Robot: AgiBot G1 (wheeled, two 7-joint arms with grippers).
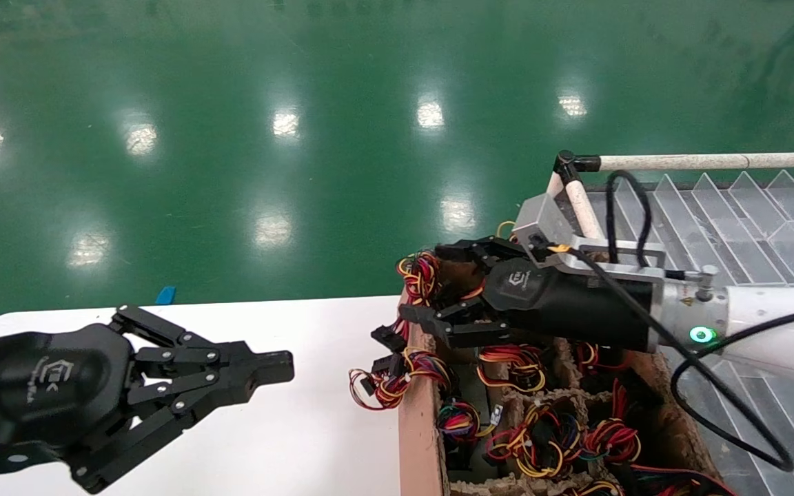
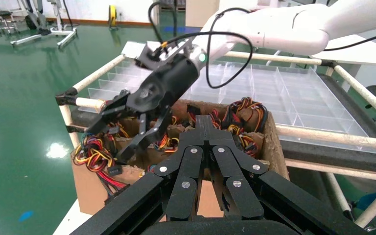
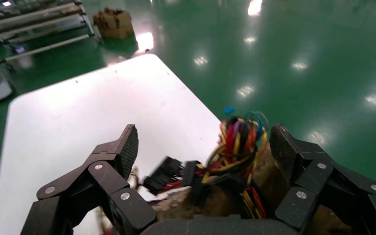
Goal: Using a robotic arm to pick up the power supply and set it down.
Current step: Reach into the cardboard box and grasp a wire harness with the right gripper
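My right gripper (image 1: 422, 284) hangs open over the far left corner of a brown cardboard crate (image 1: 416, 420) with paper dividers. Bundles of red, yellow and black wires (image 1: 422, 274) with black connectors fill the crate and spill over its rim. The power supply's metal body is hidden; only wires show. In the right wrist view the right gripper (image 3: 205, 147) straddles a wire bundle (image 3: 240, 142) without touching it. My left gripper (image 1: 280, 365) is shut and empty, high over the white table (image 1: 314, 413), left of the crate. The left wrist view shows the left gripper (image 2: 205, 120) pointing at the crate (image 2: 275, 147).
A clear plastic divider tray (image 1: 748, 220) lies right of the crate inside a white tube frame (image 1: 700, 162). A black cable (image 1: 714, 413) loops off my right arm. Shiny green floor (image 1: 300, 138) lies beyond the table edge, with a small blue object (image 1: 165, 295) on it.
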